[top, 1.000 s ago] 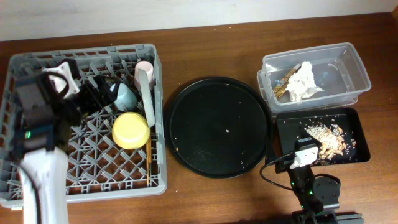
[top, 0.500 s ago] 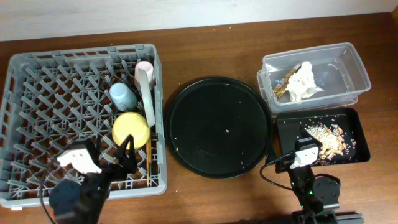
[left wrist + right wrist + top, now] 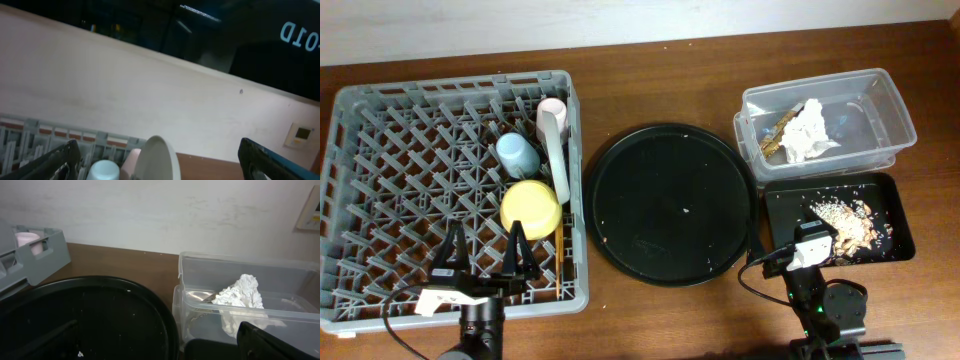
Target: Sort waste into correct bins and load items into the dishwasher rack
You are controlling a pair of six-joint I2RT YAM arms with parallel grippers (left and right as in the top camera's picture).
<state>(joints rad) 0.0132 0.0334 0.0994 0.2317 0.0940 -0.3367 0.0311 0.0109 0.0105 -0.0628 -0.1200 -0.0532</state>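
Note:
The grey dishwasher rack (image 3: 390, 150) holds a blue cup (image 3: 517, 153), a pink cup (image 3: 551, 112), a pale plate (image 3: 558, 160) standing on edge and a yellow bowl (image 3: 530, 208). My left gripper (image 3: 485, 250) is open and empty, high over the rack's front edge. In the left wrist view the plate (image 3: 157, 155) and blue cup (image 3: 102, 170) lie ahead of that gripper (image 3: 160, 167). The clear tub (image 3: 885, 105) contains the white napkin (image 3: 807, 130) and the brown wrapper (image 3: 775, 135). Food scraps (image 3: 845, 218) lie in the shallow black tray (image 3: 790, 200). My right gripper (image 3: 155, 350) is open and empty.
A large round black tray (image 3: 670, 205) with a few crumbs sits between the rack and the bins. The right arm (image 3: 815, 290) rests at the table's front edge, just below the shallow tray. A pale wall runs behind the table.
My left arm has pulled back from above the rack's left side to its front edge, uncovering the rack. The right arm and all objects have stayed put.

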